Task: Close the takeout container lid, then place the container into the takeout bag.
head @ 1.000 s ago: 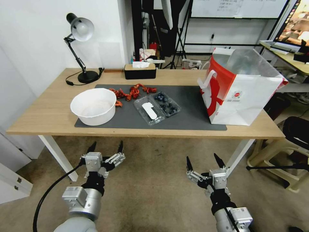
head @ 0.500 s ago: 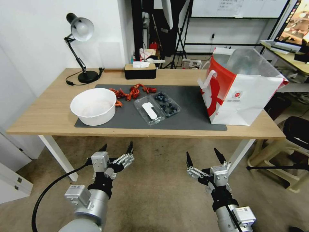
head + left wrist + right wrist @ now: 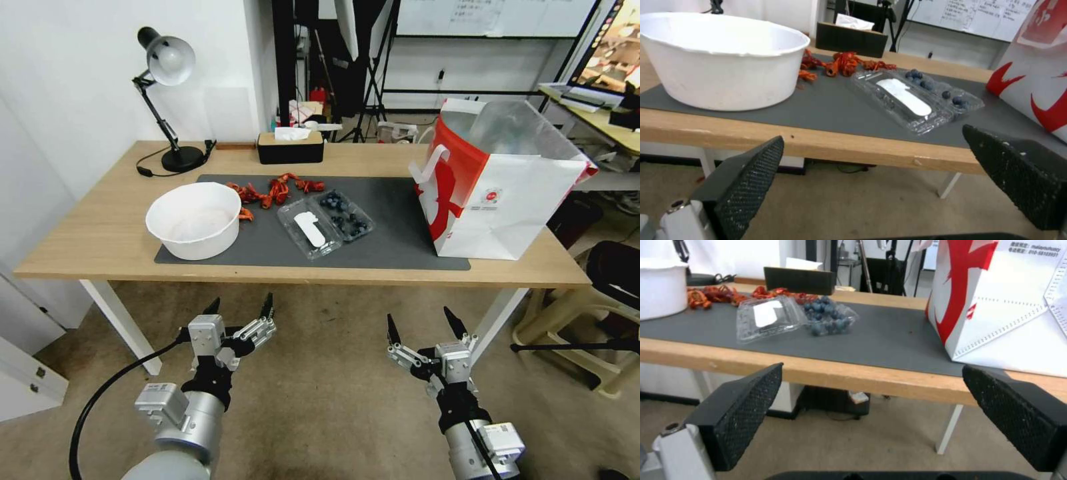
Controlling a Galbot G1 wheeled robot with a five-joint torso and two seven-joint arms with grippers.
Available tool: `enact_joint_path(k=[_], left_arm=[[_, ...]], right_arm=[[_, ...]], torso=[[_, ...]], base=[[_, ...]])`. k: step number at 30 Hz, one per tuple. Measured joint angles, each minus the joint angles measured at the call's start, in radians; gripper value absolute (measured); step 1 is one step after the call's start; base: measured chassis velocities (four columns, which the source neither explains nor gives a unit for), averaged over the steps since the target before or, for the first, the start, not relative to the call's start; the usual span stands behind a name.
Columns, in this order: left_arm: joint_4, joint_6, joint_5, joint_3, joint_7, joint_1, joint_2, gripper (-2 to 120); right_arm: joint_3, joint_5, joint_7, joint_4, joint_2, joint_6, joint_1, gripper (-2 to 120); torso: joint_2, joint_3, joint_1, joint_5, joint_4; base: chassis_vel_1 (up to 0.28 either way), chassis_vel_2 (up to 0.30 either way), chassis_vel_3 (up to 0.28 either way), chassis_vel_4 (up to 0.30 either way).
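Blueberries fill the takeout container point(image 3: 345, 215), lid point(image 3: 309, 229) open; left pincer point(image 3: 240, 309) and right pincer point(image 3: 422, 323) gape.

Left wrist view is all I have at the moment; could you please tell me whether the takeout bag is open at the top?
Observer: Yes. In the head view the takeout bag stands upright on the right end of the table, its mouth open and the foil lining showing.
Operator: Thank you. And where is the right claw, please?
Observer: The right claw is open and is held in front of the table's front edge, above the table top, roughly level with the left claw, which is also open. It is nearer the robot than the bag and a little to the bag's left.
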Motion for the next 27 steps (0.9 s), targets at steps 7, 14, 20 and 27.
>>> enact_joint_path(k=[7, 14, 20, 27], left_arm=[[0.056, 0.001, -0.019, 0.018, 0.015, -0.054, 0.027, 100], [0.094, -0.010, -0.029, 0.026, 0.022, -0.075, 0.042, 100], [0.094, -0.016, -0.029, 0.016, 0.022, -0.074, 0.037, 100], [0.094, -0.024, -0.023, 0.012, 0.021, -0.069, 0.027, 100]], right_arm=[[0.029, 0.052, -0.001, -0.001, -0.009, -0.042, 0.047, 100], [0.033, 0.135, -0.023, -0.037, -0.076, -0.098, 0.158, 100], [0.007, 0.232, -0.031, -0.113, -0.166, -0.116, 0.274, 100], [-0.021, 0.358, -0.029, -0.175, -0.272, -0.115, 0.364, 100]], torso=[[0.000, 0.000, 0.000, 0.0000, 0.0000], [0.000, 0.000, 0.000, -0.0001, 0.0002], [0.000, 0.000, 0.000, 0.0000, 0.0000], [0.000, 0.000, 0.000, 0.0000, 0.0000]], base=[[0.000, 0.000, 0.000, 0.000], [0.000, 0.000, 0.000, 0.000], [0.000, 0.000, 0.000, 0.000], [0.000, 0.000, 0.000, 0.000]])
